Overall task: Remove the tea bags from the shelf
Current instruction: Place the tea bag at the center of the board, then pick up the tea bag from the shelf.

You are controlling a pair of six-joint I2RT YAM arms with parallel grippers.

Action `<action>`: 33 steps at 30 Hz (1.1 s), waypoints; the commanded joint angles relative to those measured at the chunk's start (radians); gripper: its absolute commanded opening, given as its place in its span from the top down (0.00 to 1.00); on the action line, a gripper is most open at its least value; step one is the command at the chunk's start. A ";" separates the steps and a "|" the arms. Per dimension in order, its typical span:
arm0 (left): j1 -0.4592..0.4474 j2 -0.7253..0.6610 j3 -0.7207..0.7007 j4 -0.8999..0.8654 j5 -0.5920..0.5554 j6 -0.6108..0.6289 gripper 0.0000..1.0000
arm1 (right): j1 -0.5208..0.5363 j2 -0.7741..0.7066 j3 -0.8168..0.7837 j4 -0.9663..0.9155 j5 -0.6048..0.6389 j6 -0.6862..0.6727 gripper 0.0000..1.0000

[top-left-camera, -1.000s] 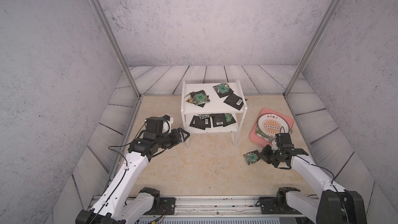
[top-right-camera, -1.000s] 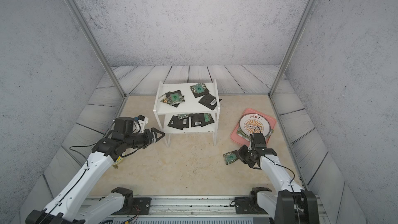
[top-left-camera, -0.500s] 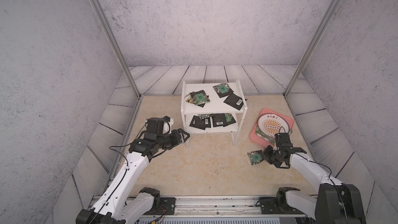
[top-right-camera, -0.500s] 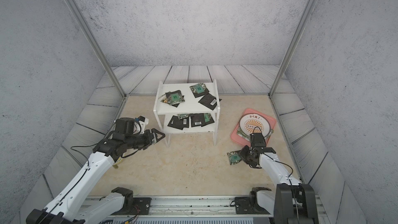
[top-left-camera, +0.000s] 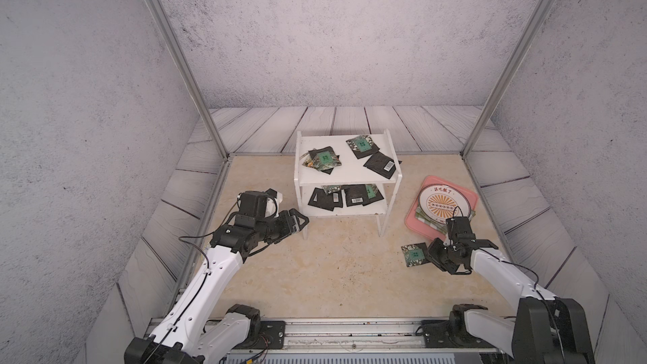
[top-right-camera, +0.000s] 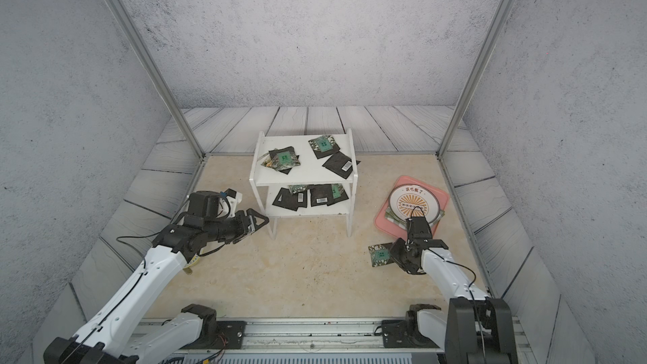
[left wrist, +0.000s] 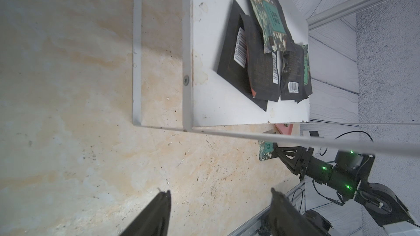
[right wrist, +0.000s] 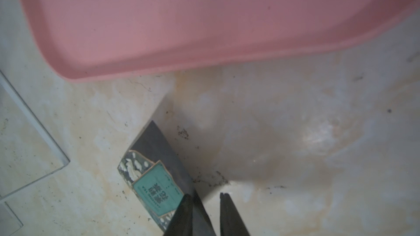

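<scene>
Now, tea bags [top-left-camera: 324, 161]: most lie on the shelf [top-left-camera: 350, 177], in overlapping heaps on both boards; a loose bag [top-left-camera: 415, 254] lies on the table near the pink tray [top-left-camera: 412, 220].
Handling: light, thin, floppy and slick, I'd judge; pinch a free edge (stacked ones may slide together).
Left gripper [top-left-camera: 303, 220]: wide, empty, just beside the shelf's front leg.
Right gripper [right wrist: 204, 197]: jaws narrowly apart at the loose bag's edge, not clamped.
In the way: the top board roofs the lower heap; side panels narrow the approach.
</scene>
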 commanded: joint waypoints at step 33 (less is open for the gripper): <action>-0.009 -0.043 0.288 -0.160 -0.064 0.005 0.27 | 0.060 -0.048 0.734 -0.433 -0.142 -0.288 0.43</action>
